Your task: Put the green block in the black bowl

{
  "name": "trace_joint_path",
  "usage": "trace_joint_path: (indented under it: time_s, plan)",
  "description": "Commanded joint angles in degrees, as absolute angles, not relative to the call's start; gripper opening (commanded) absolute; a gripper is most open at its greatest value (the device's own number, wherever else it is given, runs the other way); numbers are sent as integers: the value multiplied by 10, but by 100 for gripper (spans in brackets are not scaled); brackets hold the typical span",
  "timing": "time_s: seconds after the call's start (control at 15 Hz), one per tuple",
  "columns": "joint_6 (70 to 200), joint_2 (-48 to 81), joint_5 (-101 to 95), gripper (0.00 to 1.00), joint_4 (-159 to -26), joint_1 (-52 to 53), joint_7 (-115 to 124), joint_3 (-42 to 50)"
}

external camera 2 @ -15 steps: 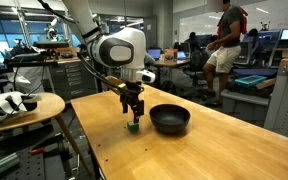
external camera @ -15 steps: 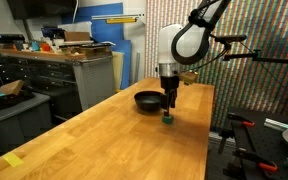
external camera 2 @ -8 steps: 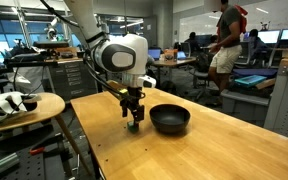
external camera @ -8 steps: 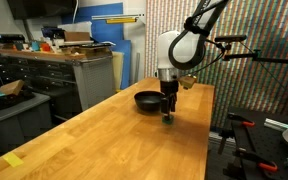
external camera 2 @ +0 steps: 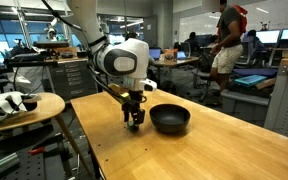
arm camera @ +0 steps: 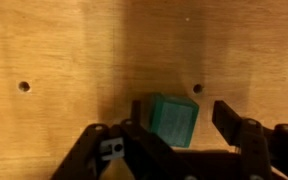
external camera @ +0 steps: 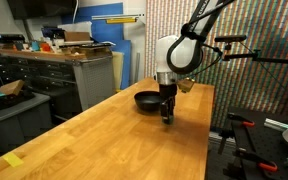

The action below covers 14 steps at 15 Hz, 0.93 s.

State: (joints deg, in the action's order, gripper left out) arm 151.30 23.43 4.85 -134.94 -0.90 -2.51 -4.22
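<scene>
The green block (arm camera: 172, 119) is a tiny dark green cube on the wooden table. In the wrist view it sits between the two fingers of my gripper (arm camera: 184, 122), close to the left finger with a gap to the right one. The gripper is open. In both exterior views my gripper (external camera: 167, 118) (external camera 2: 133, 124) is down at the table surface and partly hides the block. The black bowl (external camera: 146, 100) (external camera 2: 170, 119) is round, glossy and fairly deep. It stands on the table right beside the gripper.
The wooden table (external camera: 114, 140) (external camera 2: 204, 150) has a side edge near the gripper in an exterior view (external camera 2: 96, 140). A round stool with a white object (external camera 2: 19, 105) stands off the table. A workbench with drawers (external camera: 44, 75) is at the back.
My gripper has lowered onto the table over the green block, which showed below the fingers before and is now partly hidden by them in the exterior views.
</scene>
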Motion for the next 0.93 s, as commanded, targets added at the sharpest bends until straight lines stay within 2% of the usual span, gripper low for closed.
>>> trace_joint_path:
  time_s: [0.0, 0.2, 0.27, 0.87]
  plan:
    - [1541, 241, 51, 45, -1344, -9, -31, -42]
    - [1555, 240, 45, 20, -1348, -6, -28, -39]
    - [1554, 236, 52, 18, -1350, -13, -39, -46]
    - [1538, 168, 20, 18, -1388, -2, -56, -45]
